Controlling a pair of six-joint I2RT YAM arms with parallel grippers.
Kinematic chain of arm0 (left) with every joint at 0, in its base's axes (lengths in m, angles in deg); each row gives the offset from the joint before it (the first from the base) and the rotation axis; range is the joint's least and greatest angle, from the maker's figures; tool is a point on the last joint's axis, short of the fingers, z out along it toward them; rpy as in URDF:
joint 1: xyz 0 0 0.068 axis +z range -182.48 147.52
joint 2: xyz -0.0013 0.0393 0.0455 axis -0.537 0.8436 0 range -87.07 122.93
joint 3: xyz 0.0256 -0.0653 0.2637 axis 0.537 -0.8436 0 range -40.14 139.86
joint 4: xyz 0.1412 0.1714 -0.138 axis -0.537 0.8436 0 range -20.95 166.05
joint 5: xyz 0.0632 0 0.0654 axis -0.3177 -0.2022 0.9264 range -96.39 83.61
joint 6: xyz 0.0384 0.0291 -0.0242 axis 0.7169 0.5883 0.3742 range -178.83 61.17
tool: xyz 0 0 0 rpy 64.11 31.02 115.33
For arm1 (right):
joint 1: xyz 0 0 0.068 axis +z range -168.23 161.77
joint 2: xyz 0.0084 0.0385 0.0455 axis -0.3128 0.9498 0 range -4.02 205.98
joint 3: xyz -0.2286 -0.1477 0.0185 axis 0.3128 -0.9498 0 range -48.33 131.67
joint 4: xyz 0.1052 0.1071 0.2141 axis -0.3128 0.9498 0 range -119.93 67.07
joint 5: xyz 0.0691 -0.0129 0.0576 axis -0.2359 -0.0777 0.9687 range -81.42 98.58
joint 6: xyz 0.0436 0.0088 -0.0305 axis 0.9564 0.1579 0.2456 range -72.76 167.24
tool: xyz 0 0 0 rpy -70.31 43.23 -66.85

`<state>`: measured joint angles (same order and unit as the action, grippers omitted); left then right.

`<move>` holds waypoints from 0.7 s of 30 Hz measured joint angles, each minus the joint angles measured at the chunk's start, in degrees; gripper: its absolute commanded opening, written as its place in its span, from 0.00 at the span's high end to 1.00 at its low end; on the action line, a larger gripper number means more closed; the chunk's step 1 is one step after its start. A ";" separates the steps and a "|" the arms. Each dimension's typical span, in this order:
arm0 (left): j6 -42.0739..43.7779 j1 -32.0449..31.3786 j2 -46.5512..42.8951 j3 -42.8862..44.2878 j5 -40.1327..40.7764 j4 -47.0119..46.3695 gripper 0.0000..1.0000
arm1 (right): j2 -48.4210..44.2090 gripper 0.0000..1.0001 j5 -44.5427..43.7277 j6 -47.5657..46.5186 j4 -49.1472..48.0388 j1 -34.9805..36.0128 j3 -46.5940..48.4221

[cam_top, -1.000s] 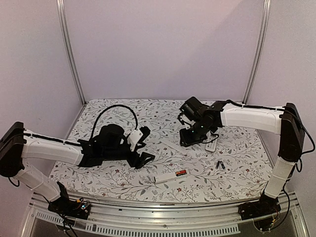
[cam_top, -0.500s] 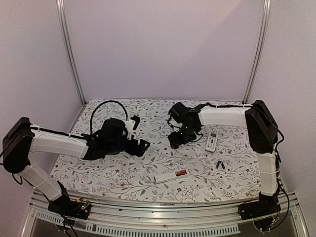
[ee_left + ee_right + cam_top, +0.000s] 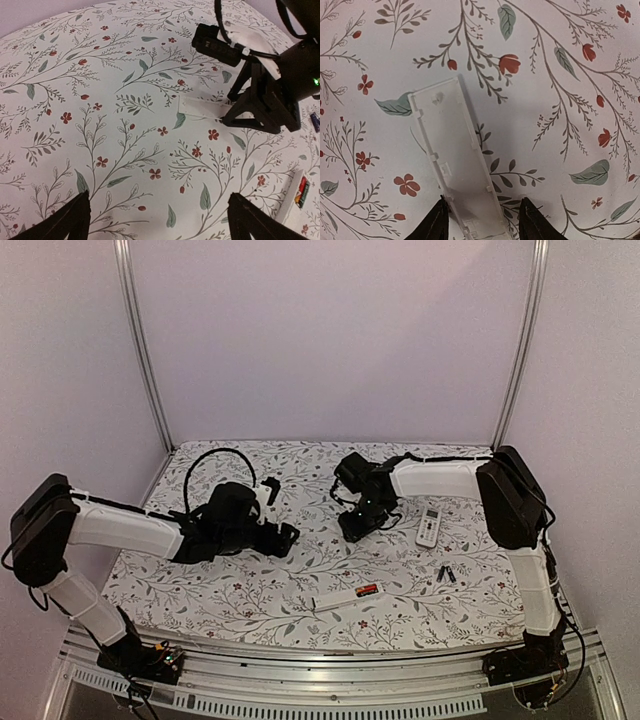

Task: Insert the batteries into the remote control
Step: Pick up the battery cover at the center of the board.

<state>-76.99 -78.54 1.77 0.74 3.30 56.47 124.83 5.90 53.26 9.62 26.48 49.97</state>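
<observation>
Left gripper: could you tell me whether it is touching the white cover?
Apart. The left wrist view shows the white cover lying well ahead of the left gripper.

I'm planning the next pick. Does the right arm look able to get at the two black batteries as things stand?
Probably yes: the black batteries lie bare on the table on its side, nothing around them, though the right gripper straddles the white cover.

Floral tablecloth [image 3: 250, 600], white remote control [image 3: 335, 601]
</observation>
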 measured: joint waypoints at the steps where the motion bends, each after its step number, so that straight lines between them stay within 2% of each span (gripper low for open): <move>1: -0.39 0.24 0.15 0.00 0.00 0.02 0.07 | 0.00 0.60 0.00 -0.42 -0.13 0.00 -0.09; 3: -1.01 0.92 0.50 0.07 0.04 0.13 0.08 | 0.00 0.64 0.04 -1.38 -0.72 0.02 -0.48; 12: -2.08 2.25 1.20 0.44 0.92 0.90 0.09 | -3.30 0.69 2.34 -6.95 -6.60 0.83 -7.37; 21: -2.01 2.27 1.20 0.44 1.33 0.96 0.10 | -7.78 0.74 4.68 -11.39 -7.98 2.49 -14.27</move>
<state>-79.00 -76.27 2.97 1.18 4.64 57.43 117.05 10.58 41.87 1.65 28.97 35.70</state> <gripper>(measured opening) 0.905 0.278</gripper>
